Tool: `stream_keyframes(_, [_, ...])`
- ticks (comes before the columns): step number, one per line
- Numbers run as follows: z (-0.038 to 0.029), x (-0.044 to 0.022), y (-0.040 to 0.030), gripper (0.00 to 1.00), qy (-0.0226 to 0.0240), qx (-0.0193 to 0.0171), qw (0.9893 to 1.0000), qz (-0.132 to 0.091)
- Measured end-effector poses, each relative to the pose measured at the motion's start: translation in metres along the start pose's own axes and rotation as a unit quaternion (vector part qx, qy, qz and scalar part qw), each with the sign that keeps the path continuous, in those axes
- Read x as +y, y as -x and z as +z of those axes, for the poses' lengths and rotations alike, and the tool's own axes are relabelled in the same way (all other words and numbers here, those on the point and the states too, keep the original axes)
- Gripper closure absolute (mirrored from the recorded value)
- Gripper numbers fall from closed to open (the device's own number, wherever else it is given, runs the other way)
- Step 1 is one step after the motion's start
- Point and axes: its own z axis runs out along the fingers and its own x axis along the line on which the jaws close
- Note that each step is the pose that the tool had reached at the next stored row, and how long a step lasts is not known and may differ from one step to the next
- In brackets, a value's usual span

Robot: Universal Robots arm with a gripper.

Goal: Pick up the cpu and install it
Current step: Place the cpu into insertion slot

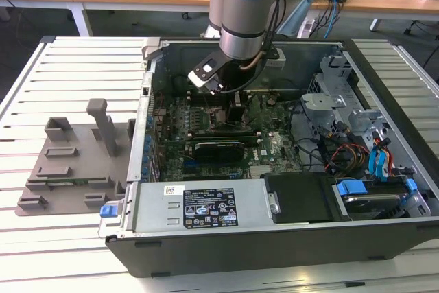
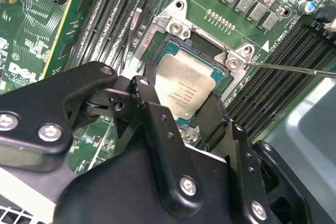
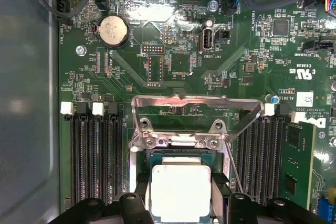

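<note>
Second wrist view: gripper [image 2: 179, 109] jaws pinch cpu [image 2: 186, 85] by two opposite edges, seemingly tilted over open socket [image 2: 205, 45]. Likely risk: release while skewed or off-centre drops a corner in, damaging the socket.

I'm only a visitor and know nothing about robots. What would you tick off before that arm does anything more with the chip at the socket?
1. Grip: the gripper has its fingers against two opposite edges of the cpu: ok.
2. Cover: the metal load plate is swung up, off the socket: ok.
3. Lever: the thin retention lever lies off to the side, not across the cpu: ok.
4. Alignment: in the first wrist view the cpu sits square over the socket: ok.
5. Seated flat in the socket: cannot tell.
6. Socket contacts: hidden under the cpu: cannot tell.
</note>
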Motion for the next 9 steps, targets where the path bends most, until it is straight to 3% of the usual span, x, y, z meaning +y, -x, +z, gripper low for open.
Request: stream_keyframes(9, [-0.0012, 0.0000, 0.0000, 0.38, 0.0001, 0.0001, 1.0000, 0.000])
